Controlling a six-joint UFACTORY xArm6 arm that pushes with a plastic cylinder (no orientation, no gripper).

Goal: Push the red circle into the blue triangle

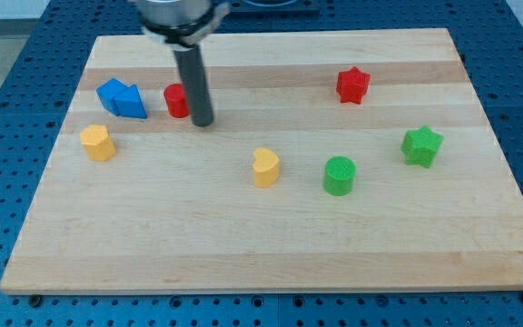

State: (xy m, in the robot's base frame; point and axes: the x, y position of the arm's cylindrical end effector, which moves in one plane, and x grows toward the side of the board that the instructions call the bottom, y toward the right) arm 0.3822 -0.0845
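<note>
The red circle (176,100) sits at the upper left of the wooden board, partly hidden behind my rod. My tip (202,122) rests on the board just right of the red circle, touching or nearly touching its right side. The blue triangle (132,103) lies a short gap to the left of the red circle. A second blue block (111,94) sits against the triangle's left side; its exact shape is unclear.
A yellow block (99,143) sits below the blue blocks. A yellow heart (265,167) and a green circle (340,175) lie near the middle. A green star (421,145) is at the right, a red star (353,85) at the upper right.
</note>
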